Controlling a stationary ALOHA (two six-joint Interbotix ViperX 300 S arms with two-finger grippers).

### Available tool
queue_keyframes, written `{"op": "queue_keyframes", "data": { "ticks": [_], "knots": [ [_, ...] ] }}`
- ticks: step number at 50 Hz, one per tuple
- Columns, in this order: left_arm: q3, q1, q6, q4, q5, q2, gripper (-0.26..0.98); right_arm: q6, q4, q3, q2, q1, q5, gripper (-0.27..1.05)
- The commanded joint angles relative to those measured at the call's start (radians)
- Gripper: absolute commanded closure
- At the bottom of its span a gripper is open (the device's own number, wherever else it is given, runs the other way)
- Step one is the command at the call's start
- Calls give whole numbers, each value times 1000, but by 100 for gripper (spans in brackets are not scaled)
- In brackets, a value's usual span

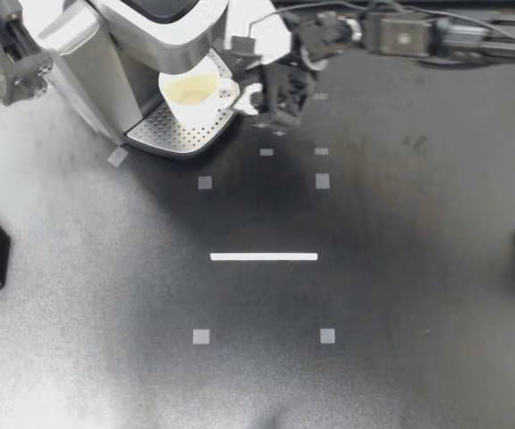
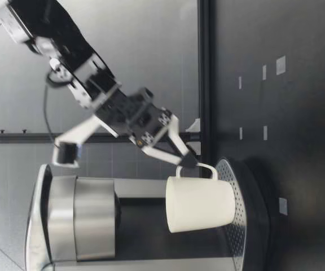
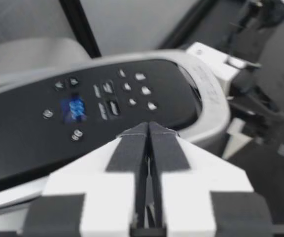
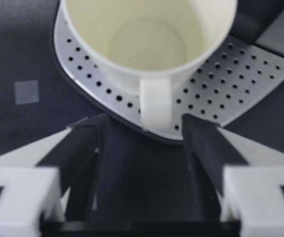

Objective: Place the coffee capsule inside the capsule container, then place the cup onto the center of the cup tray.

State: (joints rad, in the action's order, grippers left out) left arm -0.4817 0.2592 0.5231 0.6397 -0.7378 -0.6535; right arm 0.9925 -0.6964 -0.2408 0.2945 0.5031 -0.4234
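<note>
The wide black table carries at its far left corner a silver and black coffee machine. At the machine's foot lies the perforated metal cup tray. The white ceramic cup stands upright on this tray, under the machine's head, and it is empty. Its handle points to my right gripper, whose fingers stand apart on both sides of the handle without touching it. My left gripper hangs above the machine's black button panel, its two fingers pressed together with nothing between them.
</note>
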Motion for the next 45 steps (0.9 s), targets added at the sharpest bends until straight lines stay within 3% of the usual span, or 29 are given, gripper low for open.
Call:
{"op": "queue_keyframes", "data": {
  "ticks": [1, 14, 31, 45],
  "knots": [
    [11, 35, 0, 5, 46, 6, 66, -2, -3, -26, -81, -3, 25, 19],
    [67, 110, -6, 5, 91, 97, 66, -11, -18, -173, -230, -3, 58, 20],
    [288, 117, -117, -23, -167, 304, 66, -51, -147, -336, -393, -11, 97, 27],
    [354, 117, -176, -98, -224, 345, 66, -54, -193, -431, -518, -126, 202, 27]
  ]
}}
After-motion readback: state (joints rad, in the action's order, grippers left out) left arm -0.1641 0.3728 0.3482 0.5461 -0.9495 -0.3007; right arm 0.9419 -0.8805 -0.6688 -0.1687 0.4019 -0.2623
